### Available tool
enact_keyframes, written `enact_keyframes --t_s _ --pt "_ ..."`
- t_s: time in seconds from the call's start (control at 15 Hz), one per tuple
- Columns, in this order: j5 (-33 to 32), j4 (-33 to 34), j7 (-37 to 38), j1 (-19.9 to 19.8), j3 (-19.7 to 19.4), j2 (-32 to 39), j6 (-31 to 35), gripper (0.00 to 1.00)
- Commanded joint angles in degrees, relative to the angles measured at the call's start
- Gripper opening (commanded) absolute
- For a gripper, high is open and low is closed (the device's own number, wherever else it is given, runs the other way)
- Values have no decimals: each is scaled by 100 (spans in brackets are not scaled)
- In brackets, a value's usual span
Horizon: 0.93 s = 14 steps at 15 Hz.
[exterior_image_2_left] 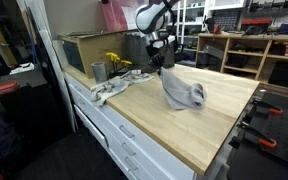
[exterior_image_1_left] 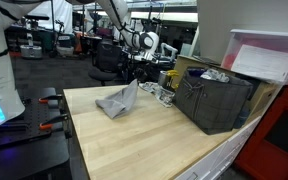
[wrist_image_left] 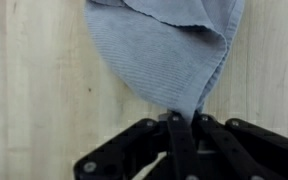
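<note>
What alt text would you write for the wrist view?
The gripper pinches a corner of a grey cloth, which spreads toward the top of the picture. Beneath lies a light wooden table.

Wrist view: the grey cloth (wrist_image_left: 164,50) runs off the top edge. The gripper (wrist_image_left: 181,120) is cut off at the bottom edge, and its fingertips are buried in the cloth's pinched corner. In an exterior view, the clutter (exterior_image_1_left: 162,90) beside the dark crate (exterior_image_1_left: 219,100) is too small to identify, and the table (exterior_image_1_left: 134,145) is cut off by the lower edge.
</note>
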Motion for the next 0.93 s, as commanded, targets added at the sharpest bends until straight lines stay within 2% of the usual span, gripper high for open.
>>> enact_keyframes --t_s 0.0,0.07,0.13,0.27,0.47,0.67,0.73,0.87 --pt "-342 444 683 310 -220 -136 251 2" --pt "-455 583 777 382 -248 -125 287 34" --pt "-554 669 818 445 -252 -118 287 36" --pt "-675 739 1030 541 -287 -139 349 48" --pt "-819 609 1595 627 -444 -269 537 71" --pt "-694 275 2248 537 -637 -422 356 94" --pt "-642 160 2401 490 -686 -441 292 99" --pt "-370 -118 2556 318 -667 -452 164 100"
